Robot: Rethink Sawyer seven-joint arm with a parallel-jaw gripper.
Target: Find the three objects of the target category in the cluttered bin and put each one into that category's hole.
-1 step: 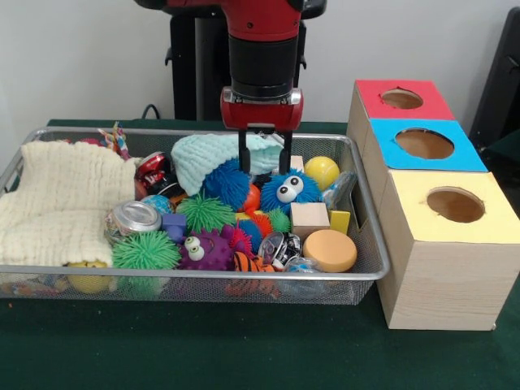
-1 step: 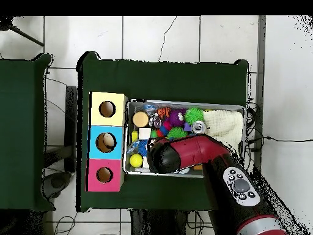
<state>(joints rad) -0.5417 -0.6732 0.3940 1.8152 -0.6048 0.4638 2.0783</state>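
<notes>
Dark green cloth covers the table (image 1: 244, 357), on which a silver wire-mesh bin (image 1: 370, 268) is seen across the lower left and centre of the front view. Along the right of that view a wooden box with three round holes (image 1: 443, 276) is set just beside the bin, its tops coloured red (image 1: 370, 96), blue (image 1: 390, 146) and yellow (image 1: 496, 218). In the overhead view something pale appears to lie inside the blue hole, though what it is cannot be told; the other two holes look empty. A cream knitted cloth (image 1: 61, 199) fills the left end of the bin. The red and black gripper (image 1: 264, 166) hangs at the upper centre, its two dark fingers parted and holding nothing, poised just over a blue spiky ball with googly eyes (image 1: 288, 191) and a second blue spiky ball (image 1: 226, 183). Other spiky balls, green (image 1: 145, 250) and purple (image 1: 207, 248), lie towards the bin's front. The target category is not stated, so it is judged that most of the sorting is left, with perhaps one object placed.
</notes>
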